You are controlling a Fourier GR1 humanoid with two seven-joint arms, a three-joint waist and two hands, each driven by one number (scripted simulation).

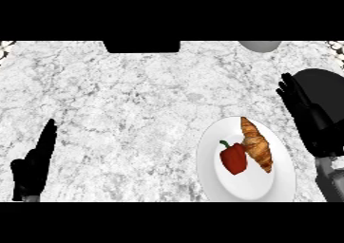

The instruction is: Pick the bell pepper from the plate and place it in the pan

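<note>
A red bell pepper (233,158) with a green stem lies on the white plate (224,187) at the lower right, beside a croissant (257,144). The black pan (328,90) sits at the right edge, just beyond the plate. My right hand (308,111) hovers to the right of the plate, over the pan's near side, fingers straight and pointing away, holding nothing. My left hand (36,163) stays at the lower left, fingers straight and up, far from the plate.
A dark rectangular object (142,46) lies at the counter's far edge, and a grey rounded object (260,45) shows to its right. Patterned tiles mark both far corners. Bare marble counter spreads between my left hand and the plate.
</note>
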